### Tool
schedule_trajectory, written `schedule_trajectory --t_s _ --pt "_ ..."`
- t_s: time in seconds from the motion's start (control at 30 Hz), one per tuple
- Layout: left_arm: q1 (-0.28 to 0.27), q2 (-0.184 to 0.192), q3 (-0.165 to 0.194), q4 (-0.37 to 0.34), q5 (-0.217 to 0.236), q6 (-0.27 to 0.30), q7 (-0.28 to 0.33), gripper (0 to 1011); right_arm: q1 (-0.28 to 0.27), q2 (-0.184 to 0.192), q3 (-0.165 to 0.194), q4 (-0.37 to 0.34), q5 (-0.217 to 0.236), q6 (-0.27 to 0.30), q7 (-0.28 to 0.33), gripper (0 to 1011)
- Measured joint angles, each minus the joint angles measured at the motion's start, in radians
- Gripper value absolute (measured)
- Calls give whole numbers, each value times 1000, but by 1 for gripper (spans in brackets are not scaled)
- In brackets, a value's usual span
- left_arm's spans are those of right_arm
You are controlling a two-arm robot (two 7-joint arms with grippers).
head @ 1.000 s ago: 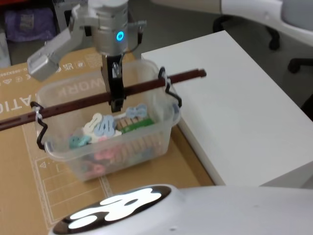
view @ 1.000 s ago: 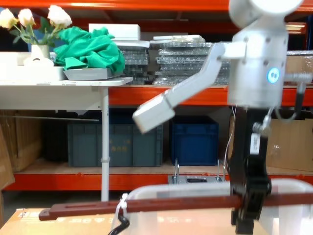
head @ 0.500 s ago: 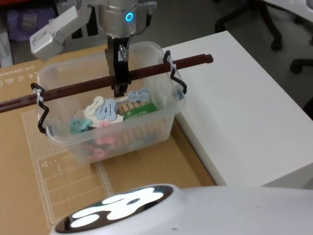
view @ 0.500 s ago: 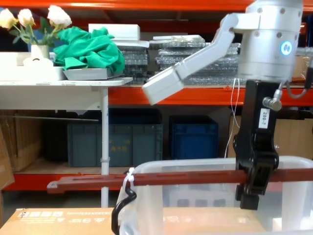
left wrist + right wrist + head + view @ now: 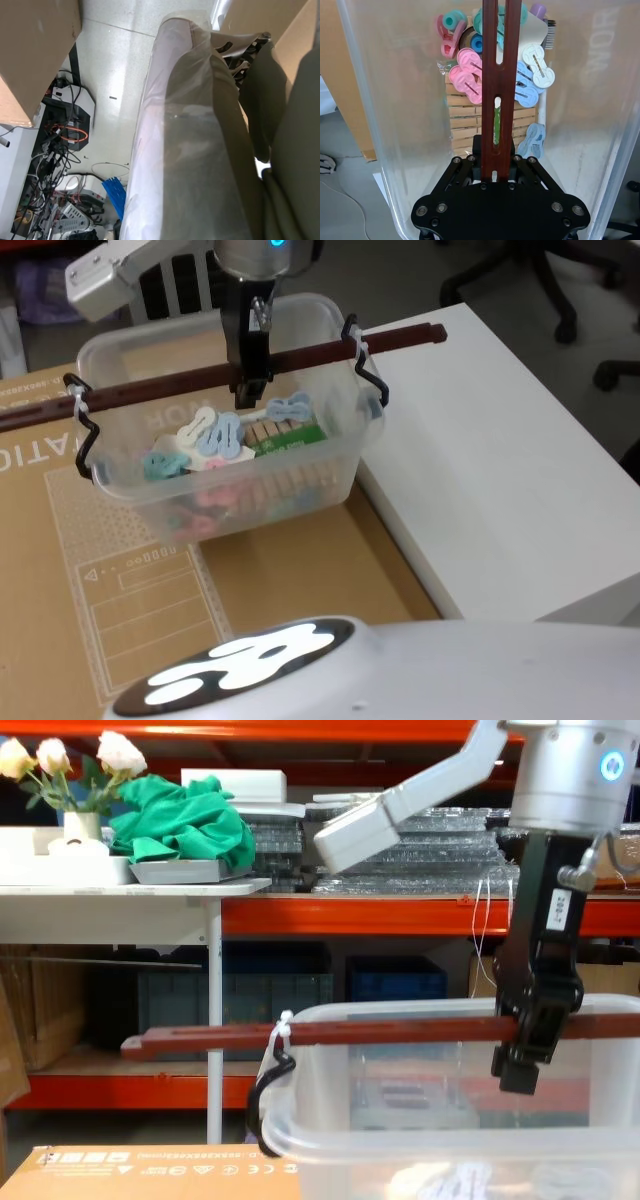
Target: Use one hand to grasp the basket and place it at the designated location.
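The basket is a translucent whitish tub holding coloured clips and wooden pegs. It hangs in the air over the brown cardboard, beside the white table's edge. Its dark red-brown bar handle runs across the top, tied on with a white zip tie. My right gripper reaches down from above and is shut on the middle of the bar. The right wrist view shows the bar clamped between the black fingers. In the chest view the gripper holds the bar level above the tub's rim.
A white table stands to the right of the basket. Flat brown cardboard lies below it. Orange racking with dark blue crates stands behind, and a side table with flowers and green cloth is at the left.
The right gripper has lifted the basket higher and carried it a little to the right and away from me. The handle has stayed clamped and level.
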Motion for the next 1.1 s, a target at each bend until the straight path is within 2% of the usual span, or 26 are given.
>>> schedule_trajectory --t_s 0.8,1.1 --pt "0 0 0 0 0 0 0 0 48 122 76 -100 4 101 6 221" --pt "0 0 0 0 0 0 0 0 57 192 114 -168 -7 153 7 221"
